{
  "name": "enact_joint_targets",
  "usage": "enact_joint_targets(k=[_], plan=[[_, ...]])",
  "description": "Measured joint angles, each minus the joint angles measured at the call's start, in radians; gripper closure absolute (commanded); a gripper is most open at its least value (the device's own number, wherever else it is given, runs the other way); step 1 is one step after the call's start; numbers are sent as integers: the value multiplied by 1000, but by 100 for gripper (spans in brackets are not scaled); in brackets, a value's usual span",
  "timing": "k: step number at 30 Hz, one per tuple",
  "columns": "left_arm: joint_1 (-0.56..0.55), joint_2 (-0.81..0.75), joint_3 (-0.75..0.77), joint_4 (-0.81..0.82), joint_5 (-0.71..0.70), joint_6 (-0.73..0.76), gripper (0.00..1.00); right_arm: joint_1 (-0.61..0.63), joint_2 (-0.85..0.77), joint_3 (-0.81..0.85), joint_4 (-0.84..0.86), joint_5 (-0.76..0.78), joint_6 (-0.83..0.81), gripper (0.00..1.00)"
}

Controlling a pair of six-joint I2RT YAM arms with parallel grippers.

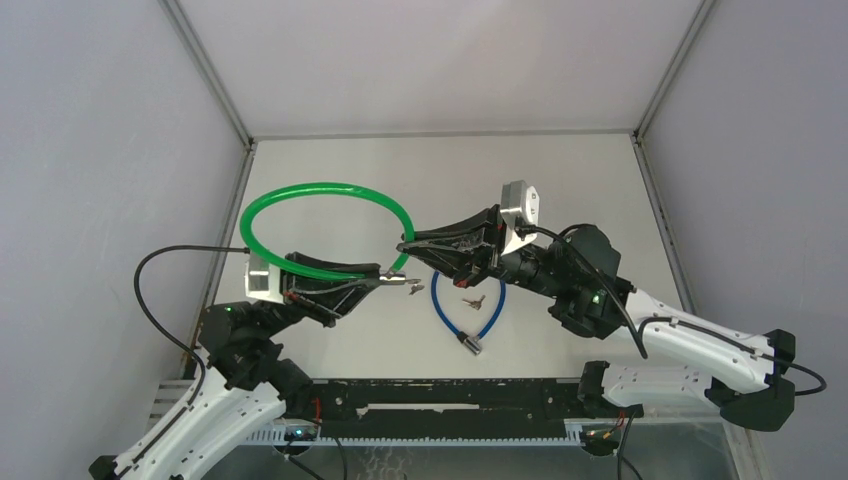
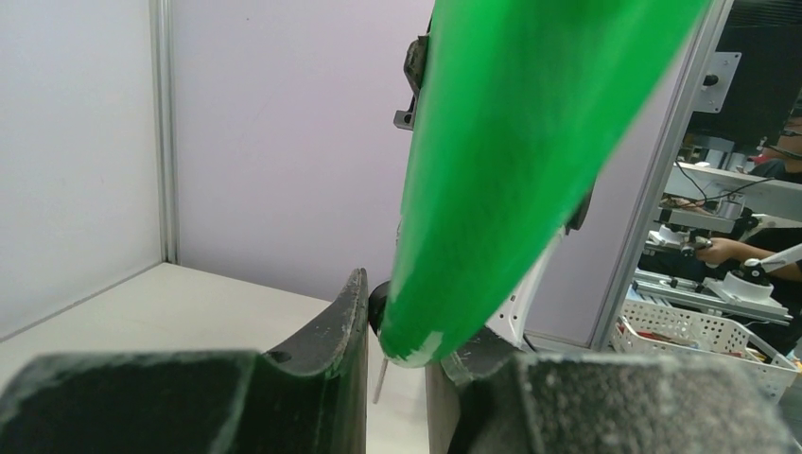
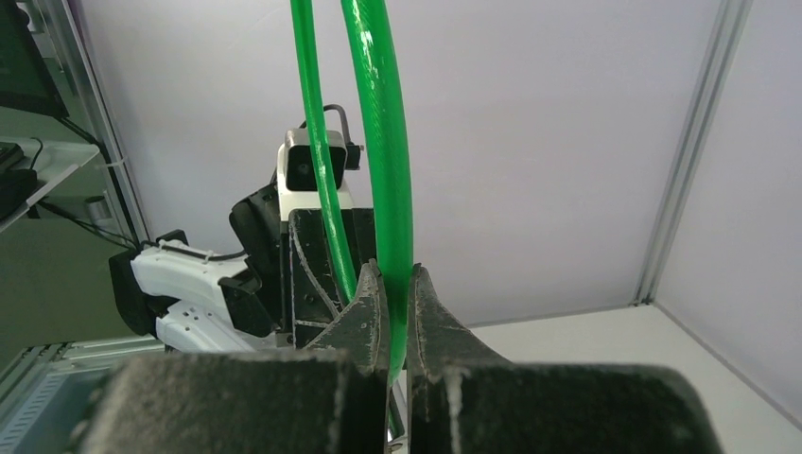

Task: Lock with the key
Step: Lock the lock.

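Pale grey walls [image 1: 100, 150] are seen around a white table [image 1: 560, 180]. Above the table a green cable [image 1: 320, 186] is held up in a wide hoop by both arms.

One end of the hoop is pinched by the left gripper [image 1: 378, 278], with its fingers closed on the sheath. In the left wrist view the cable end [image 2: 416, 340] is shown, large and blurred, between the two fingers [image 2: 348, 317]. A thin metal piece [image 2: 378, 378] is seen hanging just below it, but whether that piece is a key cannot be told.

The other side of the hoop is clamped by the right gripper [image 1: 405, 244]. In the right wrist view the sheath is shown squeezed tight between the pads [image 3: 371, 303]. The two grippers are near each other, with their tips apart.

On the table, nearer the arm bases, a blue cable [image 1: 440, 305] is laid in an open curve with a silver lock head [image 1: 470, 343] at one end. Small keys [image 1: 473, 300] are seen inside that curve, touched by nothing.

The green cable is judged to be light and springy, stiff enough to keep its hoop when lifted. Its plastic sheath is probably slick, so a firm pinch close to each end is advised, where the ends can be steered together. A key would be small, thin and easily dropped, and would best be taken by its flat head so that the blade is left free.
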Motion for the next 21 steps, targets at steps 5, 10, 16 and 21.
enact_joint_targets(k=[5,10,16,21], plan=[[0,0,0,0,0,1,100,-1,20,8,5,-5,-10,100],[5,1,0,5,-20,-19,100,-2,87,32,61,-27,-14,100],[28,-7,0,5,-60,-44,100,-68,105,8,153,-106,66,100],[70,-13,0,-9,-62,-72,100,-95,82,-61,230,-109,126,100]])
